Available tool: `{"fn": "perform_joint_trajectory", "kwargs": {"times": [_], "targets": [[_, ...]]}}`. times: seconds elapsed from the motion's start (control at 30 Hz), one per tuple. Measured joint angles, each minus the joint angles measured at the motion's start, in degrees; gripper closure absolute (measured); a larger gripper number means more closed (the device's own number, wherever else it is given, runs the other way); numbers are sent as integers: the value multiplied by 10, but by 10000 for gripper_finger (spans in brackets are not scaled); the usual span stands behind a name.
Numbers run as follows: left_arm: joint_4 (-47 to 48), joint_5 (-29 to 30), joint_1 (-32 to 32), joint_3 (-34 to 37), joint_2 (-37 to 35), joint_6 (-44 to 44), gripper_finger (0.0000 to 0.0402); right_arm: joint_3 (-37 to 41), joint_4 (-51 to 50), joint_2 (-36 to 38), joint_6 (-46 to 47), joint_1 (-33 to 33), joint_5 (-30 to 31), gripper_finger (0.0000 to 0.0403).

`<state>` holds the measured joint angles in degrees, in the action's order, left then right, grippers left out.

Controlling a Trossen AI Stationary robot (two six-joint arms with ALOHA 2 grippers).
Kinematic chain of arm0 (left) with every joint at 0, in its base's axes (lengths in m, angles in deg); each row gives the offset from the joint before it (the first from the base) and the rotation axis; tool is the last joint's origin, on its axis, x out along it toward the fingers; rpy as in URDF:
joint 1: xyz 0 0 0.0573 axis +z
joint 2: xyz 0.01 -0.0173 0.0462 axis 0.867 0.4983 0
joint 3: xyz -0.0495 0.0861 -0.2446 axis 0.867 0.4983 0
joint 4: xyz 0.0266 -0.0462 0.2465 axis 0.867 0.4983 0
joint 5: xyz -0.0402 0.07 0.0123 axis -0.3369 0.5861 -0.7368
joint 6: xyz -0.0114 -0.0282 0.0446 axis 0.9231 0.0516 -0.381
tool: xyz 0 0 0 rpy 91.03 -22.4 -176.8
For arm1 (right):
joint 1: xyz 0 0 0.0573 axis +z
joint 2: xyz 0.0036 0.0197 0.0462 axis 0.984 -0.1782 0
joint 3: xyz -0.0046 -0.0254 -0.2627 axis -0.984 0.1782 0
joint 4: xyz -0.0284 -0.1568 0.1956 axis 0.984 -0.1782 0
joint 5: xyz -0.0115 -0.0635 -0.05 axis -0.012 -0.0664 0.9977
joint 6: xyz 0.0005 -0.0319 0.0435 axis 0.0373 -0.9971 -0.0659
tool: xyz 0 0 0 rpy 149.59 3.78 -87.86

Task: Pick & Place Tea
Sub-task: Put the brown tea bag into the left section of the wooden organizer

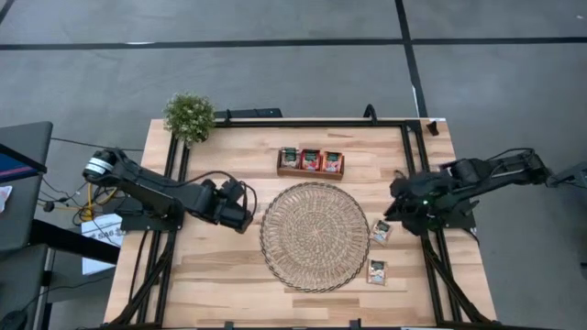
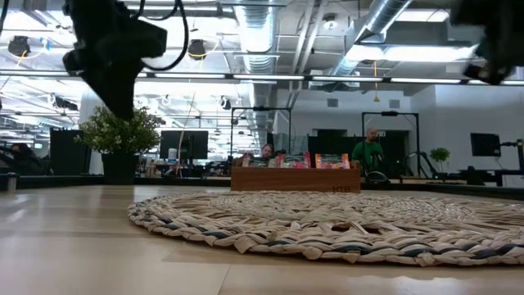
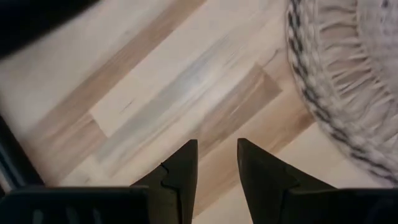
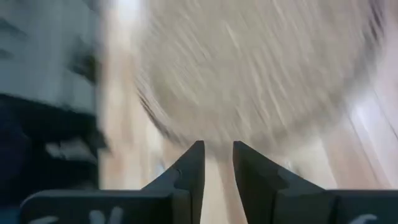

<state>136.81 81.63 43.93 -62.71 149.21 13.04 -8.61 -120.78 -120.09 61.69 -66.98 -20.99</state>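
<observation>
Three tea sachets (image 1: 310, 159) stand on edge in a small wooden tray (image 1: 310, 171) at the table's far side, also seen in the low view as tea sachets (image 2: 296, 161). Two whitish tea sachets (image 1: 382, 231) (image 1: 377, 271) lie flat on the table just right of the round woven mat (image 1: 314, 236). My left gripper (image 1: 246, 216) hovers left of the mat, open over bare wood, with nothing between its fingers (image 3: 217, 149). My right gripper (image 1: 396, 207) hangs at the mat's right edge, above the nearer-to-it sachet; its fingers (image 4: 217, 149) stand a little apart with nothing between them.
A potted plant (image 1: 190, 115) stands at the far left corner. The black frame rails (image 1: 174, 183) run along the table's left and right sides. Bare wood lies near the front edge and left of the mat (image 3: 348, 81). People sit in the room beyond the table (image 2: 370, 151).
</observation>
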Motion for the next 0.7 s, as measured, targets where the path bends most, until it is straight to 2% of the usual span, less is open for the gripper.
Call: {"fn": "perform_joint_trajectory", "kwargs": {"times": [0.13, 0.23, 0.57, 0.7], "targets": [[-25, 5, 4, 25, 4, -46, 296, -36, -161, -84, 50, 0, -7, 335], [-32, 14, 13, 33, 3, -90, 296, -36, -188, -133, 73, 0, -6, 335], [-41, 70, 39, 36, 3, -222, 296, -37, -72, -240, 126, 14, 0, 336], [-69, 78, 56, 47, 0, -266, 296, -37, -63, -279, 151, 26, 0, 324]]}}
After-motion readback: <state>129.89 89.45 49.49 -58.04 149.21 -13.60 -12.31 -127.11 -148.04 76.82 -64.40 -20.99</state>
